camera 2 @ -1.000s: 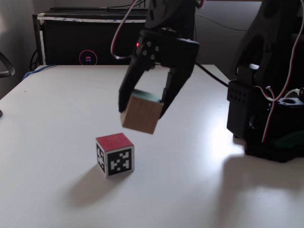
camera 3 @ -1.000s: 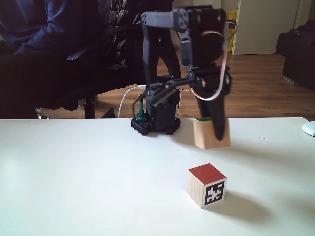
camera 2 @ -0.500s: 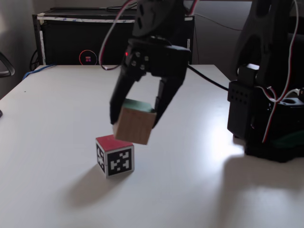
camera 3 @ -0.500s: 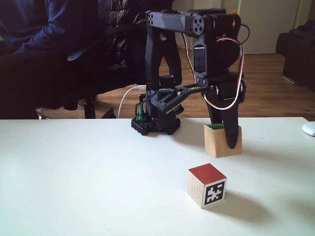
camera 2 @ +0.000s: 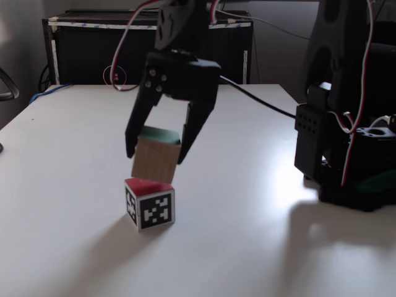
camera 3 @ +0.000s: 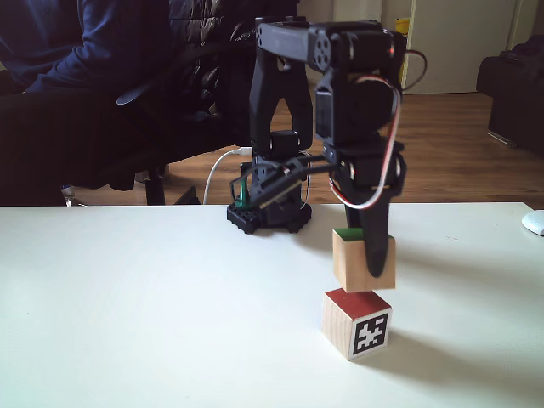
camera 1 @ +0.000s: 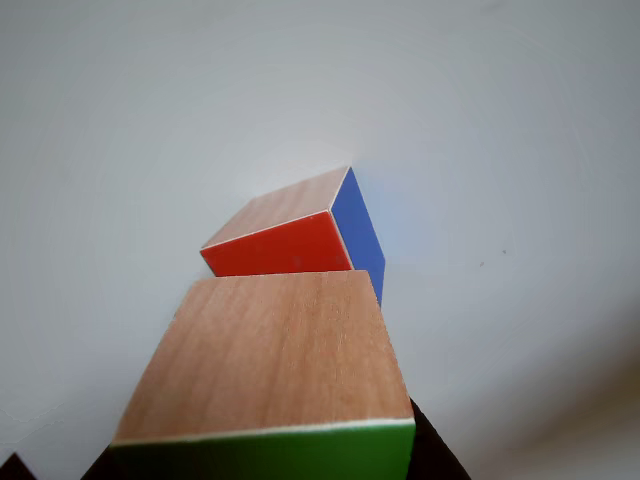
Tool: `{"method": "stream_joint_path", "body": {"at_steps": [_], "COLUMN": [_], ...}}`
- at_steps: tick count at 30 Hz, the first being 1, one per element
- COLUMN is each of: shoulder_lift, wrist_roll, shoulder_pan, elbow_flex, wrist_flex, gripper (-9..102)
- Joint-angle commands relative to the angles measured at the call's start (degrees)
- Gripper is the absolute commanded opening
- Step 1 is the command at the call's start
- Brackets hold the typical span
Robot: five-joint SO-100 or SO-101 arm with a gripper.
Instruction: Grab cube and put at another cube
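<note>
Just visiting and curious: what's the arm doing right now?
Gripper shut on green-faced cube. Cube held just above red-topped cube, slightly tilted. Nothing in the way.

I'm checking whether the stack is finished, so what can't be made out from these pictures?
- Contact: in both fixed views the green-faced cube hangs tilted just over the red-topped cube; whether they touch cannot be told.
- Pincer: in the other view, the held cube hides its fingers almost entirely.
- Lower cube: in the other view, the held cube covers its near side.
</note>
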Motion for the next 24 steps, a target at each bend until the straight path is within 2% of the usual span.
{"method": "stream_joint_path", "body": {"at_steps": [1, 24], "shoulder_lift": [-0.18, -5.45], "wrist_roll": [-0.26, 0.62], "shoulder_pan": [0.26, 0.7], "elbow_flex": [-3.34, -6.94], "wrist_flex": [0.0, -0.18], "gripper": [13, 17]}}
